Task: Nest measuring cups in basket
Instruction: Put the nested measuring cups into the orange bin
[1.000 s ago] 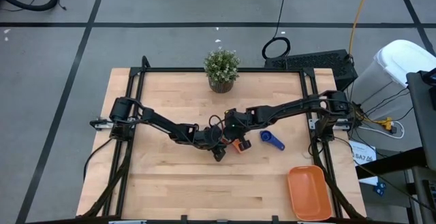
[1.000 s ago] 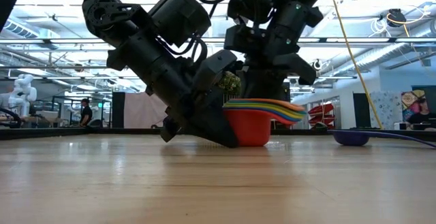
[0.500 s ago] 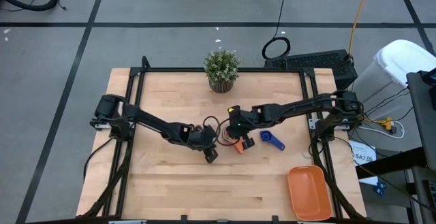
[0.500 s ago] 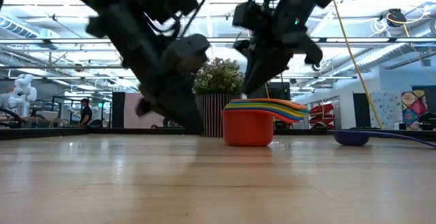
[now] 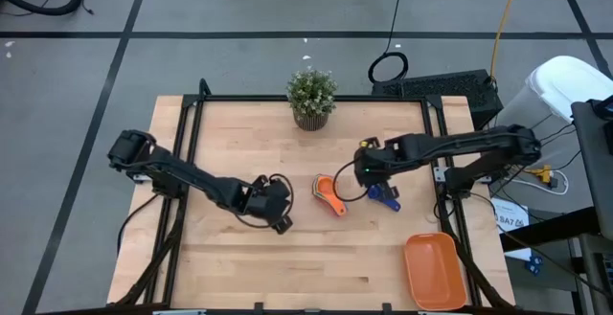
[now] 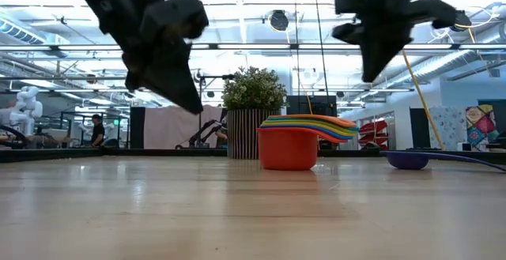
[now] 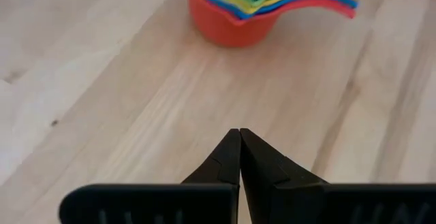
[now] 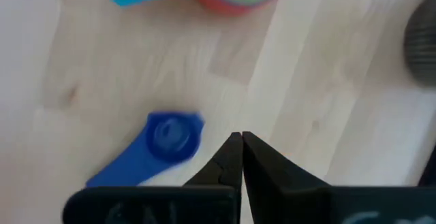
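Several measuring cups are nested in one stack [image 5: 328, 192] on the table's middle; the red cup [image 6: 288, 148] is the lowest and stands on its base, an orange one on top. A single blue cup [image 5: 385, 196] lies on the wood to the stack's right. The orange basket [image 5: 435, 272] sits at the near right corner. My left gripper [image 5: 281, 224] hangs shut above the table to the stack's left and nearer [image 7: 239, 133]. My right gripper [image 6: 370, 74] hangs shut above the gap between the stack and the blue cup [image 8: 167, 137].
A small potted plant [image 5: 311, 98] stands at the far edge, behind the stack. Bare wood lies along the near edge, between the left gripper and the basket. Black frame rails [image 5: 188, 123] run along the table's left and right sides.
Both grippers have come up and away from the stack, staying shut. The left one has drawn back toward the table's left edge, the right one toward the right edge. The stack stands where it was.
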You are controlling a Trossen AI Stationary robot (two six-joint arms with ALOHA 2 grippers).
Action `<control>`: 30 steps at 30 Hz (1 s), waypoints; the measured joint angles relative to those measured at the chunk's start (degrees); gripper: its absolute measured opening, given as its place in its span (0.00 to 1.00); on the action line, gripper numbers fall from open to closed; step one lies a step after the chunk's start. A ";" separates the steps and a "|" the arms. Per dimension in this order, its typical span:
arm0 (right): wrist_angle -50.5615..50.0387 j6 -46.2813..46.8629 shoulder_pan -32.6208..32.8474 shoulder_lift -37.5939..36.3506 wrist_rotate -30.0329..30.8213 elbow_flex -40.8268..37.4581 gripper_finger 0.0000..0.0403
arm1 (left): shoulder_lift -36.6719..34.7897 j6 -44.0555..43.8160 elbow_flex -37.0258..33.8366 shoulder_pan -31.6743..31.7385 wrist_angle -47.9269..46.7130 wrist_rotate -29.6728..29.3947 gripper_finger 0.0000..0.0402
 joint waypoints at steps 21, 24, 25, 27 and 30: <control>5.08 27.26 -7.24 -0.04 -2.17 -17.04 0.38 | -1.08 -0.22 0.02 -4.50 -2.21 -4.73 0.02; 8.71 29.19 -6.48 -0.04 -3.41 -18.44 0.38 | -1.08 -0.52 0.02 -4.50 -2.20 -4.75 0.02; 9.41 29.46 -6.25 -0.04 -3.41 -18.78 0.38 | -1.08 -0.67 0.02 -4.50 -2.20 -4.78 0.02; 9.94 30.24 -5.96 -0.04 -3.48 -19.13 0.37 | -1.08 -0.86 0.02 -4.50 -2.19 -4.81 0.02; 10.20 31.66 -5.75 -0.04 -3.46 -19.41 0.36 | -1.08 -0.98 0.02 -4.61 -2.19 -4.81 0.02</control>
